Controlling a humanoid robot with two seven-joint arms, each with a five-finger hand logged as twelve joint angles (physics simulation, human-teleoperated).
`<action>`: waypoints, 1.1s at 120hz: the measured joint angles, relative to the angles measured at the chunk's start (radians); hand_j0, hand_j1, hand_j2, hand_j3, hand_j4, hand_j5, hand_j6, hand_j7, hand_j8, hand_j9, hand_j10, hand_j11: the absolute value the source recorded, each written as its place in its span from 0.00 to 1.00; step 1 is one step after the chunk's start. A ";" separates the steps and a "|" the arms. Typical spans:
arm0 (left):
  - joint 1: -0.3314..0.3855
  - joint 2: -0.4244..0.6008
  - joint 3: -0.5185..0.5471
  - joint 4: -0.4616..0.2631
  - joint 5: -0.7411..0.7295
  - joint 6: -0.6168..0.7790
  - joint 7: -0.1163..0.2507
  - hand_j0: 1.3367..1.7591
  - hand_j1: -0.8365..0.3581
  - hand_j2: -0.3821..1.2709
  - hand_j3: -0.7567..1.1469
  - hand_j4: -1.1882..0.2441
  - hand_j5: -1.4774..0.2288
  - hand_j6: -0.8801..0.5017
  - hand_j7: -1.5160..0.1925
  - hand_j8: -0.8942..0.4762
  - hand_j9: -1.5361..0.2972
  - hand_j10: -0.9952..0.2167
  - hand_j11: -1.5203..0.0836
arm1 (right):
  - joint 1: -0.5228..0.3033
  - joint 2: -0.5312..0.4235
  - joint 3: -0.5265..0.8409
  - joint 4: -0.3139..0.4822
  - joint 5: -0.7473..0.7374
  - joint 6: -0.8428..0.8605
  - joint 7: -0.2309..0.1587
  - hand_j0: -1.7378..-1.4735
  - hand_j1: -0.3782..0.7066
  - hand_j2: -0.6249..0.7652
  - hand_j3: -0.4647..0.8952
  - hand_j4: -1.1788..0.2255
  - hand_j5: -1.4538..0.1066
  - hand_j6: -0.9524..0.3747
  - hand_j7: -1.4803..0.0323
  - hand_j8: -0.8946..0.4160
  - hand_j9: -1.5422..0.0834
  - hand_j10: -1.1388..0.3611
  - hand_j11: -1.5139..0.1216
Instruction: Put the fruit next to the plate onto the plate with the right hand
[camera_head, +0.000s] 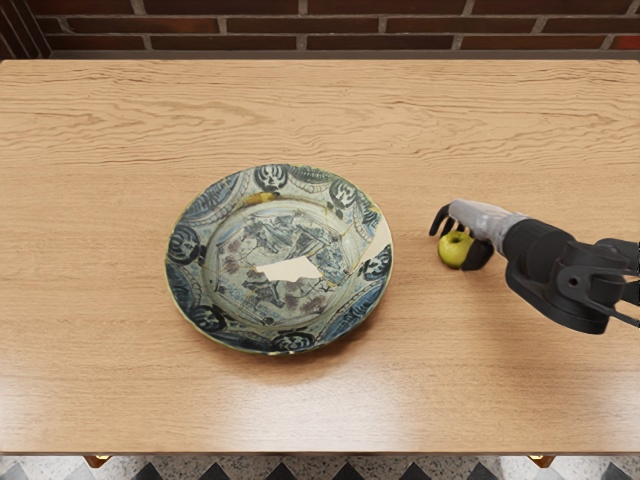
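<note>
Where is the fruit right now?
In the head view, the yellow-green apple sits on the table just right of the plate, with the right hand curled around it.

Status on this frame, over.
Right hand curled around fruit, on table beside plate. Left arm out of view. Nothing between fruit and plate.

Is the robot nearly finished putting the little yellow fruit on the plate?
Not yet. Done: the right hand is right at the fruit, arched over its top. In hand: the grab, though I cannot tell whether it grips yet. Left: the fruit sits on the table beside the plate, so lifting it, carrying it across and setting it down on the plate all remain.
</note>
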 joint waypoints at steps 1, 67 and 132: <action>0.000 0.000 0.000 0.000 0.000 0.000 0.000 0.76 0.99 0.23 0.40 0.83 0.87 0.64 0.89 0.65 0.84 0.82 0.95 | -0.001 0.002 0.000 -0.001 0.000 0.000 0.000 0.31 0.54 0.37 0.34 0.50 0.54 0.36 0.57 0.35 0.57 0.44 0.55; 0.000 0.000 0.000 0.000 0.000 0.000 0.000 0.76 0.99 0.23 0.40 0.83 0.87 0.64 0.89 0.65 0.84 0.82 0.95 | -0.008 0.028 0.026 -0.024 0.004 -0.001 0.001 0.34 0.57 0.62 0.34 0.27 0.22 0.39 0.27 0.43 0.27 0.38 0.24; 0.000 0.000 0.000 0.000 0.000 0.000 0.000 0.76 0.99 0.23 0.40 0.83 0.87 0.64 0.89 0.65 0.84 0.82 0.95 | 0.124 0.059 0.147 0.030 0.011 0.022 0.001 0.34 0.51 0.58 0.34 0.25 0.15 0.37 0.23 0.43 0.22 0.38 0.19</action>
